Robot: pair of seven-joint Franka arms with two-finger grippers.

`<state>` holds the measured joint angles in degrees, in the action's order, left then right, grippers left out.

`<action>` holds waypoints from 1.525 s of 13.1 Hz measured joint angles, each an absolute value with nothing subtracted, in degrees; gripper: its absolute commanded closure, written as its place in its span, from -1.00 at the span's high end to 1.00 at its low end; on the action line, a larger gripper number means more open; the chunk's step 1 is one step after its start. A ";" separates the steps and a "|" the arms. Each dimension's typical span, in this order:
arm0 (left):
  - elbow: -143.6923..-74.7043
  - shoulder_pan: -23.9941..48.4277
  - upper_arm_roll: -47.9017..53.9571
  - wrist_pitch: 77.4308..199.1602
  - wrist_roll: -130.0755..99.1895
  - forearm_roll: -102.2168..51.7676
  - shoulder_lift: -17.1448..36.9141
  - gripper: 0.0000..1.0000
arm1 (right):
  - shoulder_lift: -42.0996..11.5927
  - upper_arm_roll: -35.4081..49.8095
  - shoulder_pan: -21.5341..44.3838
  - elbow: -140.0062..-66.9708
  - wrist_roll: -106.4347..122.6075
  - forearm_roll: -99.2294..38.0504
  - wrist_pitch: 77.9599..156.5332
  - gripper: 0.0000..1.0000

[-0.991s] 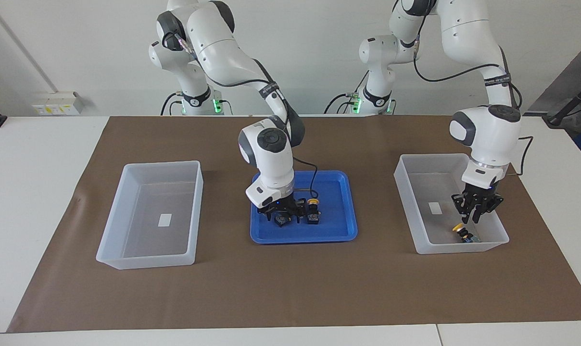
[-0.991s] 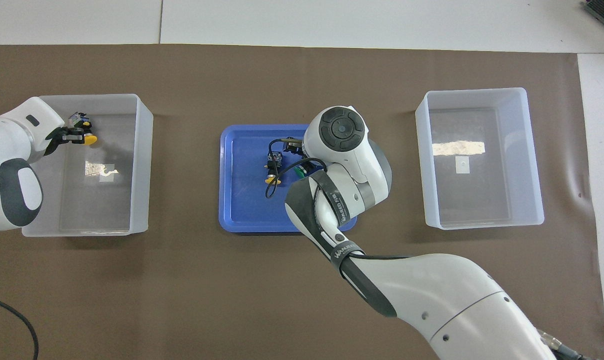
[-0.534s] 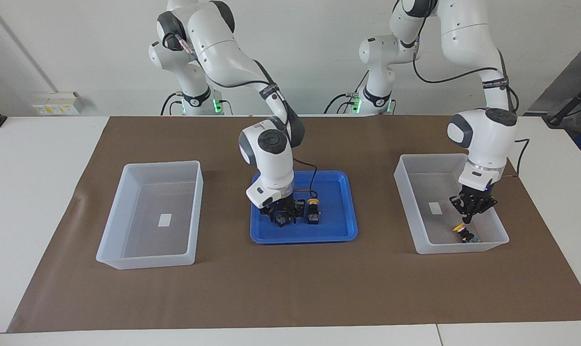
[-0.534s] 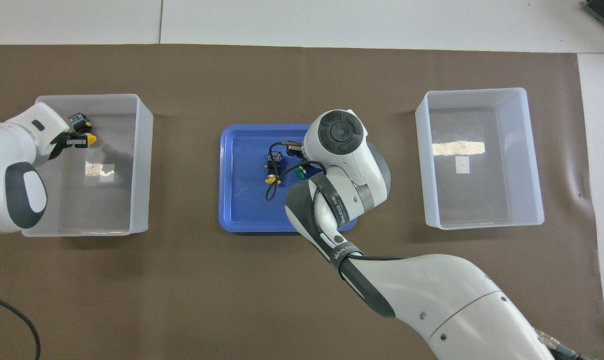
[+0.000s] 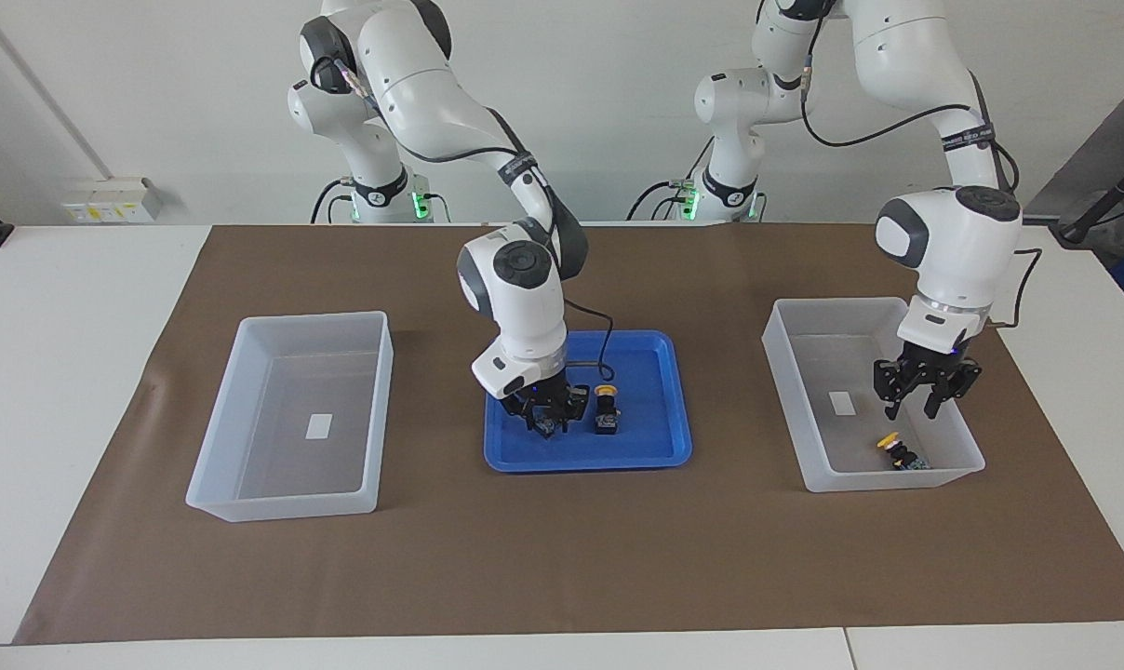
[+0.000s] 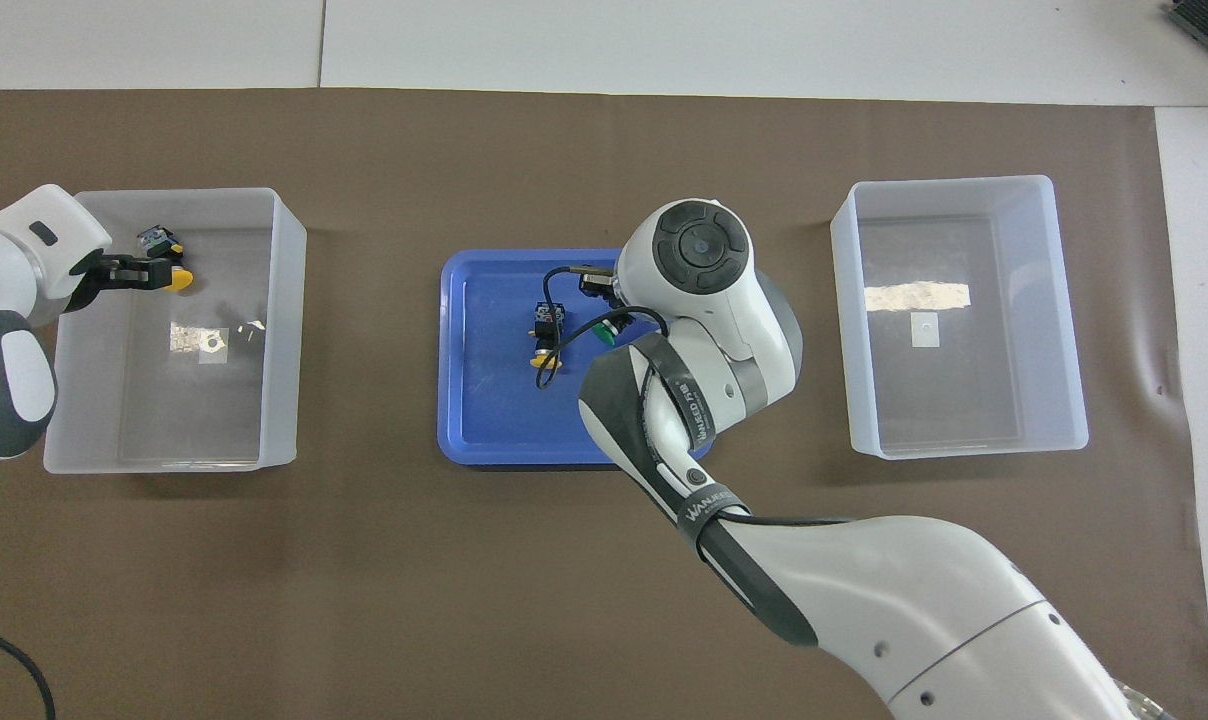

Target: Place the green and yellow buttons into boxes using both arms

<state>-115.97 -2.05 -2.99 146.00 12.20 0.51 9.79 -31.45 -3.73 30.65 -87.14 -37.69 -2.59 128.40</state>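
Note:
A yellow button point(image 5: 897, 454) lies on its side in the box point(image 5: 785, 372) at the left arm's end, also seen from overhead point(image 6: 164, 262). My left gripper point(image 5: 914, 409) hangs open just above that button, holding nothing. Over the blue tray point(image 5: 655, 456), my right gripper point(image 5: 548, 421) is shut on a green button point(image 6: 604, 335), held a little above the tray floor. A second yellow button point(image 5: 605, 409) lies in the tray beside it. The box point(image 5: 287, 507) at the right arm's end holds only a white label.
The boxes and the tray stand in a row on a brown mat point(image 5: 562, 558). A black cable point(image 6: 549, 350) from the right arm's wrist loops over the tray, across the yellow button there.
The left gripper opened and rose, leaving the yellow button on the box floor. The right gripper closed on the green button in the tray and lifted slightly.

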 measured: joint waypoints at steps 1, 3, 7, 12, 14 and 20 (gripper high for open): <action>-115.70 -1.86 -2.80 143.18 12.18 0.51 8.48 1.00 | -28.63 -3.77 29.10 -86.74 -36.72 -2.60 125.50 -1.00; -114.79 -0.94 -2.21 137.22 11.05 0.50 6.06 1.00 | -22.68 -3.86 25.07 -86.63 -30.86 -2.59 119.19 -1.00; -112.77 6.08 -1.89 131.82 1.47 0.50 3.87 1.00 | -17.49 -4.12 14.20 -87.27 -11.83 -2.58 112.22 -1.00; -113.13 19.51 -1.48 132.08 -13.13 0.50 5.01 1.00 | -17.26 -4.17 5.17 -94.65 3.56 -2.58 116.57 -1.00; -113.44 23.15 -1.48 133.06 -16.40 0.50 6.38 1.00 | -17.13 -4.17 2.13 -100.94 8.20 -2.58 123.98 -1.00; -111.28 30.48 -1.54 142.39 -23.08 0.47 16.43 1.00 | -16.99 -4.11 0.94 -113.62 9.36 -2.58 136.93 0.78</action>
<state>-111.28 30.48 -1.54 142.39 -23.08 0.47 16.43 -16.99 -4.11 0.94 -113.62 9.36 -2.58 136.93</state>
